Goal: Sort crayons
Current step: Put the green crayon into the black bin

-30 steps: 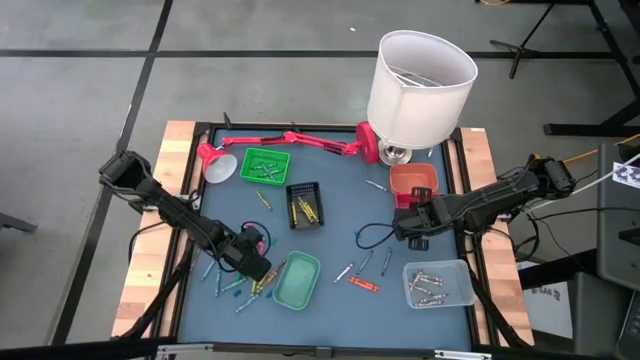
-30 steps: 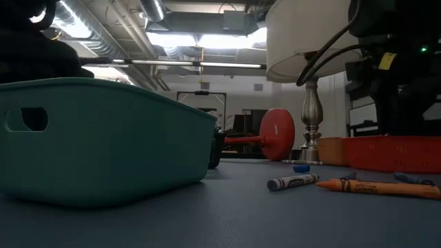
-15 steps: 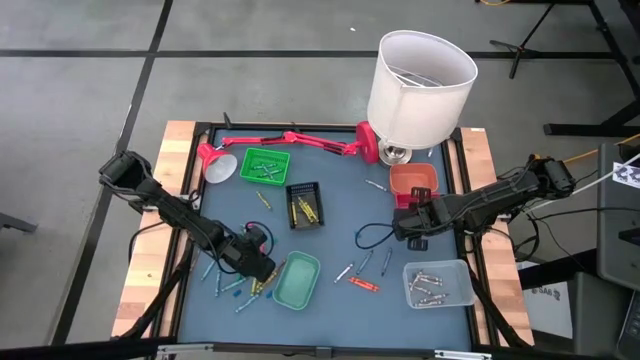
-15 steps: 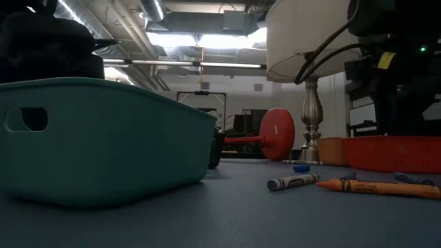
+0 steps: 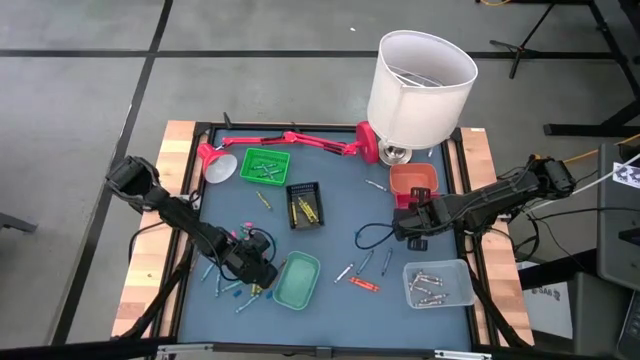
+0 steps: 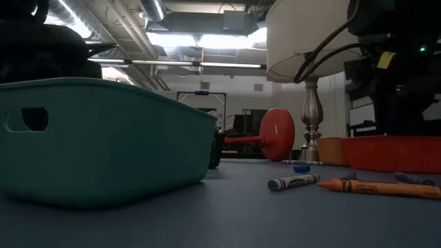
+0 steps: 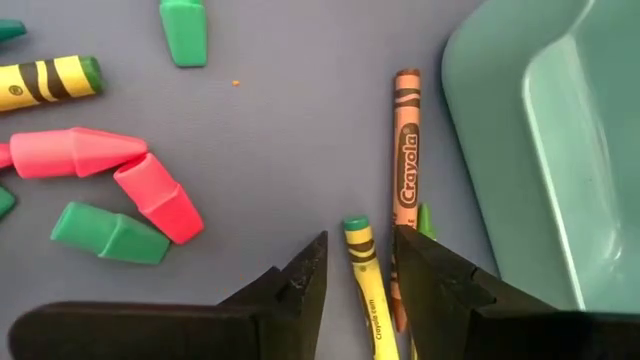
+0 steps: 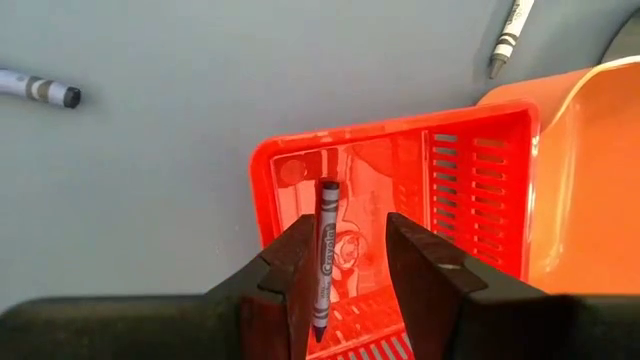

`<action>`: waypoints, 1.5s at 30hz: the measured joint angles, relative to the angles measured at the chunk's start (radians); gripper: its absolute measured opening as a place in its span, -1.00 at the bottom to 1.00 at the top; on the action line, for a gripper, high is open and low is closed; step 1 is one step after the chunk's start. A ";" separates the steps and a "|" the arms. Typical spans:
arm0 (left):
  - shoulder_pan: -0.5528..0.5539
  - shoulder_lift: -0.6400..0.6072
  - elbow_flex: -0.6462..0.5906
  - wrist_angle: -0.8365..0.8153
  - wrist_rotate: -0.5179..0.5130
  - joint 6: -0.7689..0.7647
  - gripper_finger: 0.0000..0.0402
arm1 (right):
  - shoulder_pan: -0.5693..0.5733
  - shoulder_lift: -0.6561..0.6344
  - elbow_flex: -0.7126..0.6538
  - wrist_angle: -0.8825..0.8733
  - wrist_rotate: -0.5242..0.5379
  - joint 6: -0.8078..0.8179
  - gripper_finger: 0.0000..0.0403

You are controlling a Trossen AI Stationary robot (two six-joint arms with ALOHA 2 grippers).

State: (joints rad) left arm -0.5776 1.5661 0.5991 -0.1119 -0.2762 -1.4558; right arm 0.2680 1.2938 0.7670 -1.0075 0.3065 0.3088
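Tool (image 7: 358, 262) of left arm straddles yellow crayon (image 7: 365, 290), fingers apart.

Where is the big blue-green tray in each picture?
High view: the teal tray lies near the table's front edge, just right of the left tool.
Low view: it fills the left side, very close.
Left wrist view: its rim and inside show at the right edge.
Right wrist view: not in it.
Shared landmark: the orange crayon beside the tray.
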 joint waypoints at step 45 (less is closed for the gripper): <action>0.126 -0.198 -0.005 -0.008 -0.037 0.197 -0.96 | 0.000 0.000 0.000 0.015 0.000 -0.002 -0.39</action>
State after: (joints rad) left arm -0.4515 1.3686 0.5938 -0.1199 -0.3137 -1.2587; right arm 0.2682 1.2938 0.7670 -0.9928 0.3061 0.3069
